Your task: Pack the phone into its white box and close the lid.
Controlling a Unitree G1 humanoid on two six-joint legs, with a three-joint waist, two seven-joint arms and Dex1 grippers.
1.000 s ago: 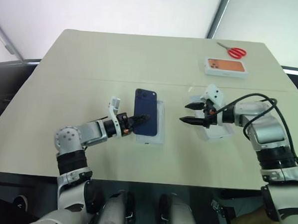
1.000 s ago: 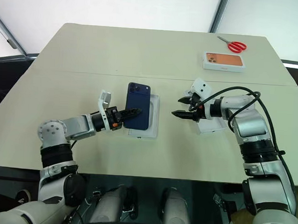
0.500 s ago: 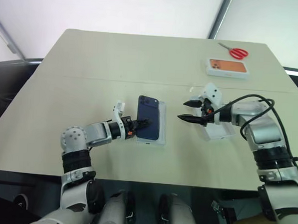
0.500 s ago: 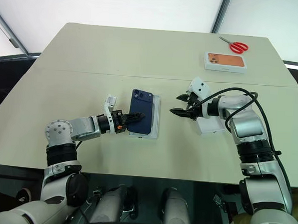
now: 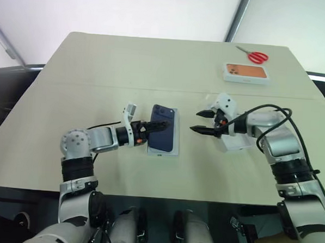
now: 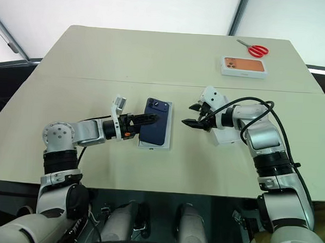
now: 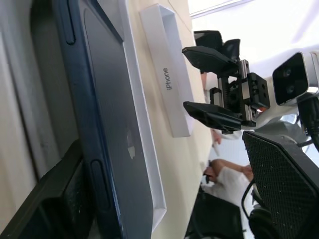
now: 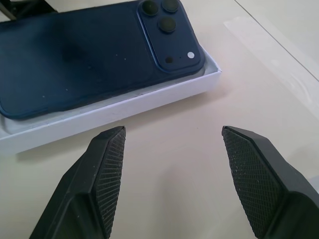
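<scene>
Phone lying in white box. Left gripper at its nine o'clock, fingers spread; right gripper at three o'clock, parted, empty.

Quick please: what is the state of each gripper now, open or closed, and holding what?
Left gripper: open, holding nothing, at the phone in the box.
Right gripper: open, holding nothing.

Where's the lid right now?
The lid lies on the table on the robot's right side, under and behind the right gripper, apart from the white box holding the phone at centre.
</scene>
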